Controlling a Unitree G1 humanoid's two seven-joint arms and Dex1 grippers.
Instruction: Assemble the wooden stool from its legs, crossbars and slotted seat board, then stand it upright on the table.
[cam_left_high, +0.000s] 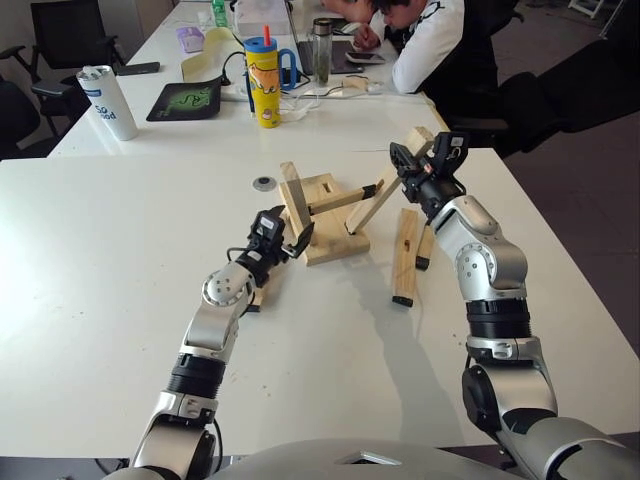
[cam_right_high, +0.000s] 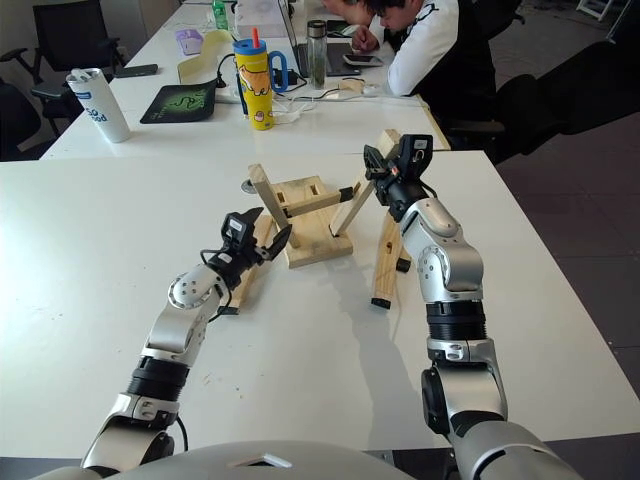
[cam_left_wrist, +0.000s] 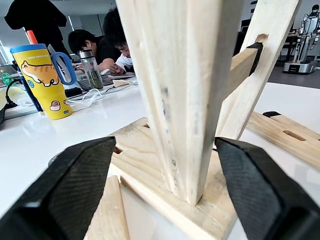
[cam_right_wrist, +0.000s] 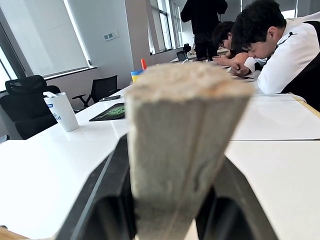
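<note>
Here, left tool (cam_left_high: 293, 236) gapes wide around upright leg (cam_left_high: 293, 195); right tool (cam_left_high: 405, 172) clamps slanted leg (cam_left_high: 370, 205).

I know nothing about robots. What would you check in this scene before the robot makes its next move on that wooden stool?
1. Right gripper holding the tilted pale wooden leg: ok, shut on its upper end.
2. Left gripper holding the upright wooden leg: not ok, open, standing clear on both sides.
3. Flat slotted wooden seat board lying flat on the white table: ok.
4. Wooden crossbar seated in both legs: cannot tell.
5. Tilted leg's foot fully in its slot: cannot tell.
6. All legs fitted: not ok, two loose wooden legs lie beside the board.
</note>
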